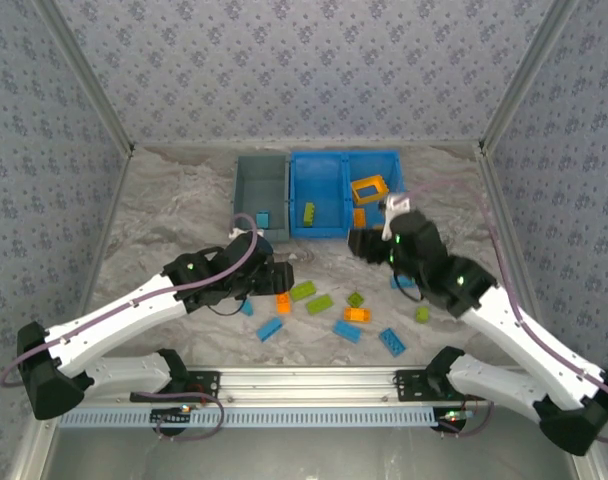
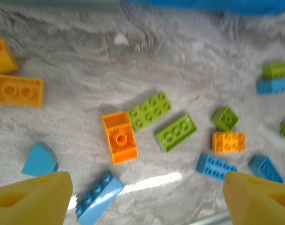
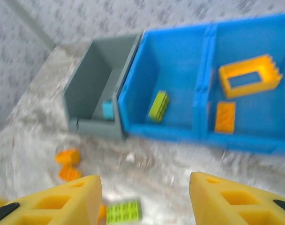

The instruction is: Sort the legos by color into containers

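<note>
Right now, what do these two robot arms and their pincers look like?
The left arm and right arm are white shells with black joints. A lilac cable runs along each, small green lights glow near the wrists, and the fingers are yellow with hollowed cutouts.

A bare strip of table (image 1: 319,262) is left just before the bright blue bin (image 1: 329,232); farther out, passage is crowded by legos (image 1: 303,291).

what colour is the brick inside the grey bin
Blue. The brick in the grey-blue bin shows best in the right wrist view.
</note>
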Available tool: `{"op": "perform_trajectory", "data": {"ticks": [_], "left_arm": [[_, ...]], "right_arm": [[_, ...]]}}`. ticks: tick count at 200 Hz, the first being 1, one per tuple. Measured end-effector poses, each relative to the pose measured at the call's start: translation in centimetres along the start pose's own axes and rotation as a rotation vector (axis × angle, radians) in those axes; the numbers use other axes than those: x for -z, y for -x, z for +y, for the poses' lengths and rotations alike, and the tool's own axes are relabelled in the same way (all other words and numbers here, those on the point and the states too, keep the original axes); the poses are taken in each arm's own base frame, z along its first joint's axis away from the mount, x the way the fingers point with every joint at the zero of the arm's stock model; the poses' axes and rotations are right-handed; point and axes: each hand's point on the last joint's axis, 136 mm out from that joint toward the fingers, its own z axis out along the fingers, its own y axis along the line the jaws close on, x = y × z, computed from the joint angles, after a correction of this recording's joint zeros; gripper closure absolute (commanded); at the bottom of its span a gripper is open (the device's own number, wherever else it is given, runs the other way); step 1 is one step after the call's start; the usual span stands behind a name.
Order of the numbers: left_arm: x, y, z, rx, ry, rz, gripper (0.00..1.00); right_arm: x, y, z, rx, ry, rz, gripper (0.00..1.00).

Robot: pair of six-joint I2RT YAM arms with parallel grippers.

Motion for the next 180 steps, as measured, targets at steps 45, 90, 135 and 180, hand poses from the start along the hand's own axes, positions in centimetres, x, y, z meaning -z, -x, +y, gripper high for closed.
{"op": "perform_trajectory", "data": {"ticks": [45, 90, 135, 180], "left_arm": [[-2.9, -7.0, 3.1, -0.200, 0.067, 0.250, 0.21], [-5.6, -11.3, 6.1, -0.305, 0.166, 0.410, 0.24], [-8.1, -12.2, 6.2, -0.359, 0.199, 0.444, 0.33], [-10.1, -12.2, 6.0, -0.391, 0.209, 0.430, 0.56]], "right_arm": [[1.4, -13.5, 4.1, 0.112, 0.244, 0.211, 0.35], [2.9, -16.9, 7.3, 0.151, 0.338, 0.258, 0.34], [2.4, -15.6, 7.0, 0.125, 0.295, 0.207, 0.32], [2.4, -14.6, 7.1, 0.107, 0.289, 0.183, 0.33]]}}
